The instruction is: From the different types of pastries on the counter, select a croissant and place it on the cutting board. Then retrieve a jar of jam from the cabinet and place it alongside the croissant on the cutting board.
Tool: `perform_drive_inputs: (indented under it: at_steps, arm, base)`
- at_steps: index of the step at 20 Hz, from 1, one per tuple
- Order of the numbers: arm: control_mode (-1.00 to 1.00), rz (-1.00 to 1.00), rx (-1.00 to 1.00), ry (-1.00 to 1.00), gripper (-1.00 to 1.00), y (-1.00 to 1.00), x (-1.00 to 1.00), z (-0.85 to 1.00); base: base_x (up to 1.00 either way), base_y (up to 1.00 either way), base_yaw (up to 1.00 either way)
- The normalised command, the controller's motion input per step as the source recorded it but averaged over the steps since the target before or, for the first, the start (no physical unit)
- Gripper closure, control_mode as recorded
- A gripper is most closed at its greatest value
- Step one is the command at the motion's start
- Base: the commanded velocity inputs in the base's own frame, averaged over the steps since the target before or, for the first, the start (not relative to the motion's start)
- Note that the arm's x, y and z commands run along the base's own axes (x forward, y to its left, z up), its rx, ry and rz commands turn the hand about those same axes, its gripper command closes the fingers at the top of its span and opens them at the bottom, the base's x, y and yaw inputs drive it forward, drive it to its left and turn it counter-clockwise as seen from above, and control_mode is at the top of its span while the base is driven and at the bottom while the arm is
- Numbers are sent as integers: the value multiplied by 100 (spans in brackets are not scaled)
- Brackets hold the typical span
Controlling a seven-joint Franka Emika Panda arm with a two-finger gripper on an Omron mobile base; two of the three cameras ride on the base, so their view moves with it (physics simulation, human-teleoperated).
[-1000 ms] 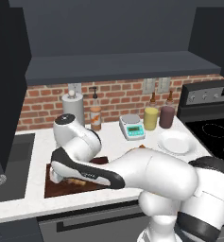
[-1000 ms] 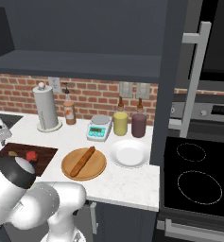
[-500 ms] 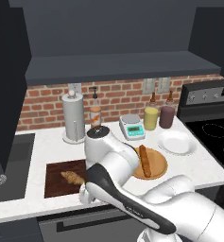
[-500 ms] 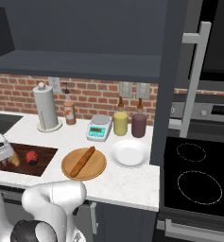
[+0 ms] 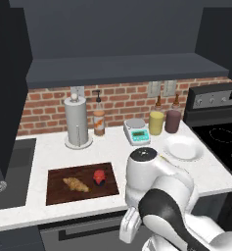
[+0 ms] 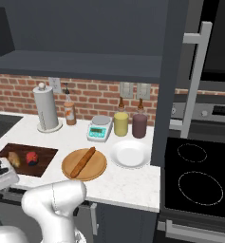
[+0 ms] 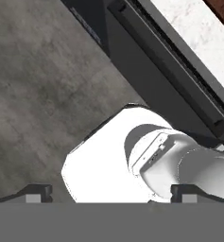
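From my left base camera I see the cutting board [image 5: 83, 184] lying flat on the white tabletop [image 5: 49, 147]. The croissant [image 5: 76, 184] rests on its middle, and the jar of jam [image 5: 99, 177] stands just to the right of it, near but apart. Behind sit a paper-towel roll [image 5: 76, 121], a small scale [image 5: 137, 132] and a white plate [image 5: 183, 148]. My arm's white elbow [image 5: 147, 171] blocks the foreground.

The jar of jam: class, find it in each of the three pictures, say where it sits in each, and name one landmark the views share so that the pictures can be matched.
Left base view: jar of jam lower centre-left, on the cutting board, right of the croissant.
Right base view: jar at far left, on the board.
Hand view: jar not in it.
Shared landmark: the paper towel roll by the brick wall.
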Motion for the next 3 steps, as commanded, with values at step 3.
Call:
perform_drive_inputs:
  at_steps: [3]
  arm:
    - [-100, 0, 0, 11, -100, -36, -57, 0]
  base:
    - [0, 0, 0]
